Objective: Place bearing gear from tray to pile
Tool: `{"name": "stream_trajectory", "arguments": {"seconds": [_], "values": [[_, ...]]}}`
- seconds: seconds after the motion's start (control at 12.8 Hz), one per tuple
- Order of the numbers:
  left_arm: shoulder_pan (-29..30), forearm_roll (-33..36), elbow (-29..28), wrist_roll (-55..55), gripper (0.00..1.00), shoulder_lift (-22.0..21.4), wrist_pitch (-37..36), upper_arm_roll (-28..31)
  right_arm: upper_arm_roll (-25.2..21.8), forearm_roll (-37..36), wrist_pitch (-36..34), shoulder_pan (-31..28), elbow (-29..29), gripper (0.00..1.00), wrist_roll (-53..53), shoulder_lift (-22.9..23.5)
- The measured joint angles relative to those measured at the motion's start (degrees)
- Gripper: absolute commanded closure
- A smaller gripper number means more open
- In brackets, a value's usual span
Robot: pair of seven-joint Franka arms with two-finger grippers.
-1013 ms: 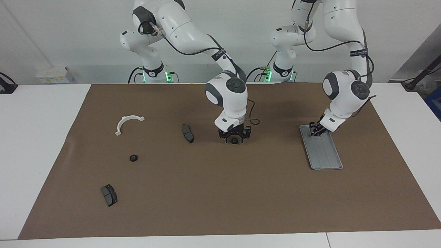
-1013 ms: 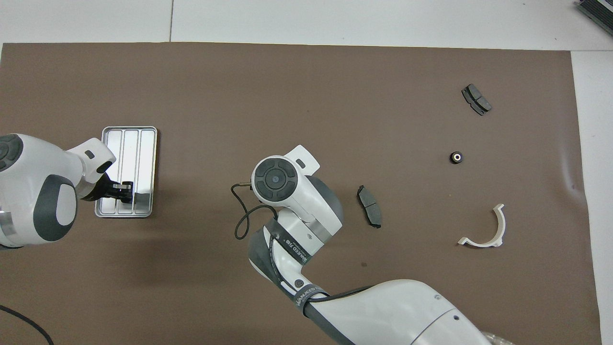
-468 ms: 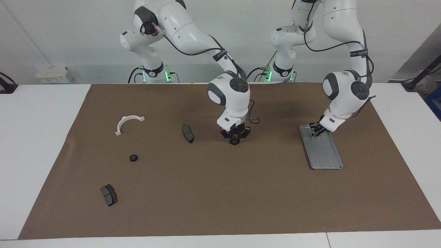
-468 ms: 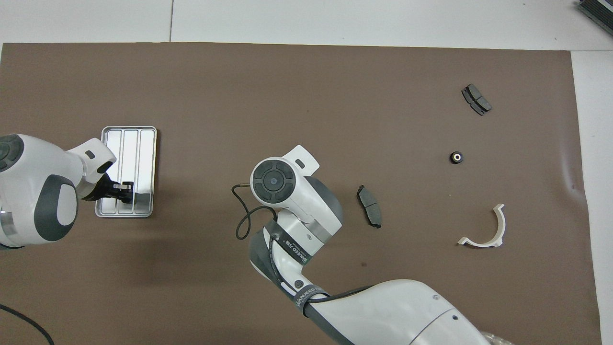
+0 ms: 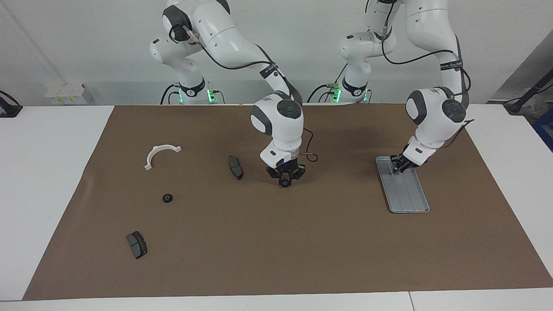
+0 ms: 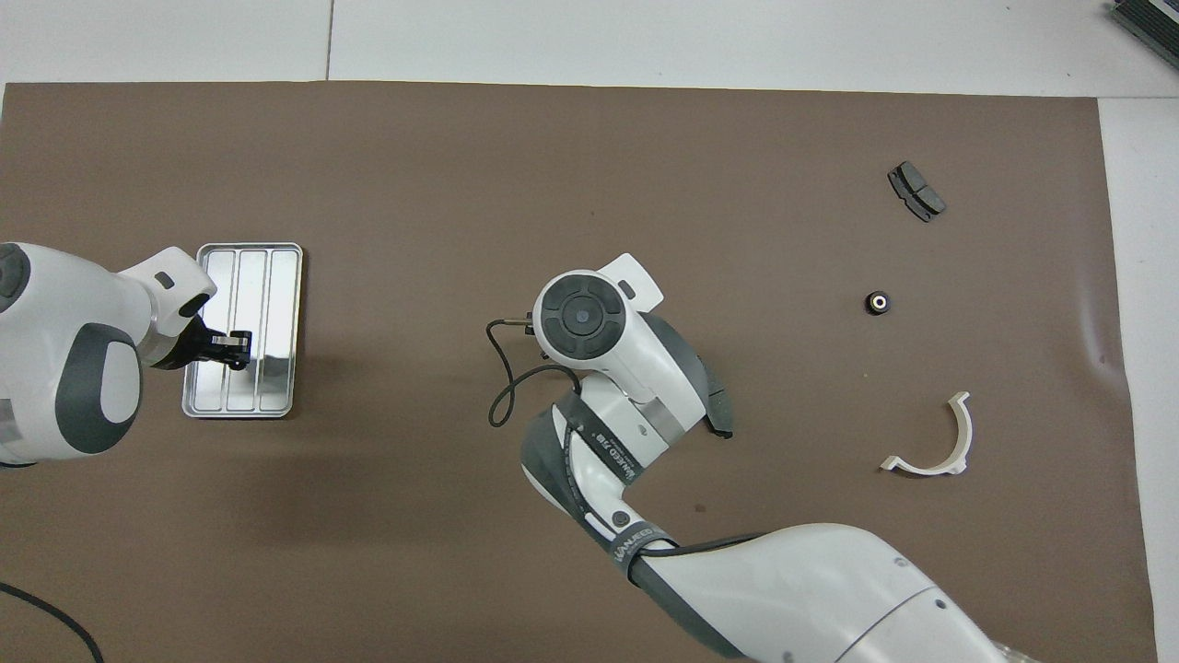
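Note:
My right gripper (image 5: 285,180) is shut on a small black bearing gear (image 5: 285,184) and holds it just above the brown mat, beside the nearer dark grey brake pad (image 5: 235,167). In the overhead view the right wrist hides this gripper and the gear. The silver-grey ridged tray (image 5: 408,194) lies toward the left arm's end and also shows in the overhead view (image 6: 267,276). My left gripper (image 5: 398,166) hangs low over the tray's end nearer the robots (image 6: 232,343). The pile is the white half-ring bracket (image 5: 160,153), this brake pad and a second brake pad (image 5: 137,244).
A second black bearing gear (image 5: 167,198) lies on the mat between the bracket and the farther brake pad; it also shows in the overhead view (image 6: 877,302). The brown mat (image 5: 276,250) covers the white table. A cable (image 6: 502,396) loops off the right wrist.
My right gripper has moved with the gear toward the nearer brake pad and the right arm's end of the table. My left gripper has shifted slightly over the tray.

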Motion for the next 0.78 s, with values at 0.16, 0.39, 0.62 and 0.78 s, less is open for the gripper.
{"name": "stream_trajectory", "arguments": {"seconds": [0.16,0.39,0.62,0.78], "values": [[-1.2,0.0,2.0,-3.3,0.94,0.0,-1.6,-0.4,0.0,0.0,2.2,-3.8,-7.1,1.0,-3.4,-5.1],[-8.5,0.0,2.5,-15.9,0.93,0.0,-2.1,-0.8,0.0,0.0,3.4,-10.0,-16.7,1.0,-10.2,-13.1],[-17.7,0.0,2.5,-31.2,0.93,0.1,-1.5,-1.1,0.0,0.1,3.4,-15.3,-23.4,1.0,-17.9,-18.8],[-22.9,0.0,2.5,-40.4,0.93,0.8,1.6,-1.2,0.1,0.4,3.4,-17.8,-26.8,1.0,-22.6,-20.7]]}}
